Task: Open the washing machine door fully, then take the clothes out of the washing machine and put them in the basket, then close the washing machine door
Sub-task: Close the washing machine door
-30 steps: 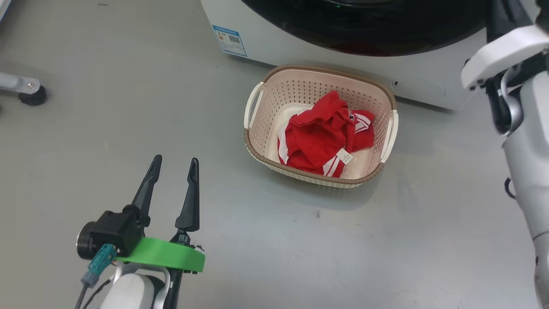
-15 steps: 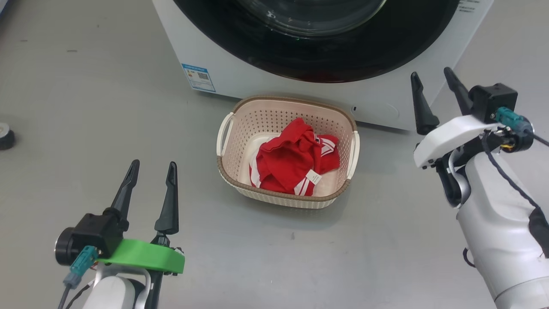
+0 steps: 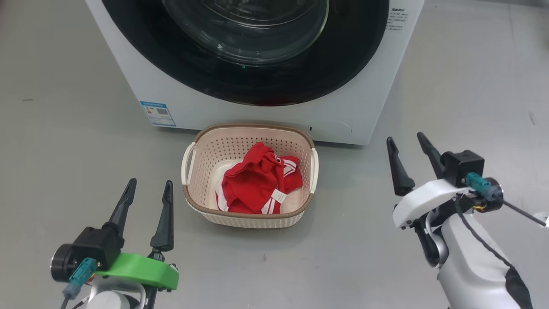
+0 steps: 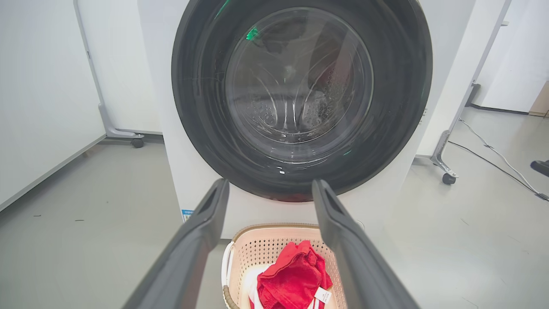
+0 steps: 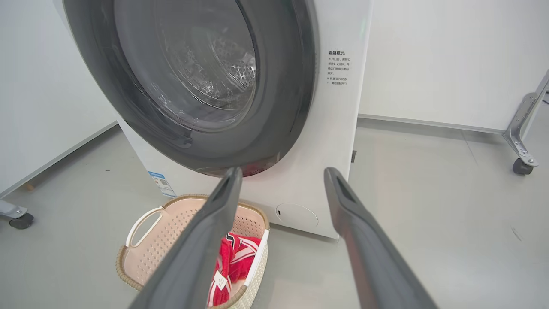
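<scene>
Left tool (image 3: 150, 182) and right tool (image 3: 405, 137) gape empty either side of the basket (image 3: 248, 128) holding red clothes (image 3: 253, 182)

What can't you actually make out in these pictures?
Head view: the top of the washing machine door is cut off by the upper edge.
Head view: the blue sticker has print too small to read.
Right wrist view: a finger of the right hand covers part of the basket.

Robot test lab, not a lived-in home, smooth grey floor (image 3: 64, 128), white partition panels (image 4: 38, 86) standing on metal legs (image 5: 525, 116) with castor wheels (image 5: 522, 166), a loose cable (image 4: 495, 153) trailing over the floor, a washing machine (image 5: 339, 128) standing free among the panels.
</scene>
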You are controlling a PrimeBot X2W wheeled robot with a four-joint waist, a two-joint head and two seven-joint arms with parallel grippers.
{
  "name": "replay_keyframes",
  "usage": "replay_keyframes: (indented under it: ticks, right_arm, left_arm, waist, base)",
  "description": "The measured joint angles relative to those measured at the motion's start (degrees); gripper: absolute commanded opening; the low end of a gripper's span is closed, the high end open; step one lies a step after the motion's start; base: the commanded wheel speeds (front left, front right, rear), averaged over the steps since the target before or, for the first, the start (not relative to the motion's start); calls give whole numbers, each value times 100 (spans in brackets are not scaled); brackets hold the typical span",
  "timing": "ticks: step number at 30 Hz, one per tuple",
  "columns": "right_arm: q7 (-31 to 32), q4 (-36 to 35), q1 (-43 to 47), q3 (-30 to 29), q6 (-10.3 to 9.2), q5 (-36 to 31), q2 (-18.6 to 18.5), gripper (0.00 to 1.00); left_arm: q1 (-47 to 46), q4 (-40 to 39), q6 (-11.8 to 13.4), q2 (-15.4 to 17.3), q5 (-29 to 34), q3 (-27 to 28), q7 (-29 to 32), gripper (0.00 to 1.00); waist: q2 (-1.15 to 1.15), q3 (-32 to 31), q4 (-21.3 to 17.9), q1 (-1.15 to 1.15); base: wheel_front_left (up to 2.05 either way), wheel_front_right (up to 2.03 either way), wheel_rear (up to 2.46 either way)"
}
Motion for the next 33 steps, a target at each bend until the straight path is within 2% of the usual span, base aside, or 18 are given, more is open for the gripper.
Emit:
replay_keyframes:
  ticks: [6, 12, 33]
  right_arm:
    - [-1, -302, 530, 159, -13, -58, 67, 100]
    - [-1, -708, 1032, 65, -202, -71, 126, 100]
    - [-1, -1557, 2360, 21, -503, -64, 193, 100]
  left_arm:
    - [259, 36, 2, 45, -2, 40, 27, 100]
    - [515, 83, 7, 51, -37, 42, 94, 100]
    - [1101, 27, 109, 73, -63, 58, 197, 100]
  waist:
    - [0, -186, -306, 0]
    - [0, -376, -554, 0]
    - [0, -918, -993, 0]
  base:
    - [0, 0, 0]
    - [0, 0, 0]
    - [0, 0, 0]
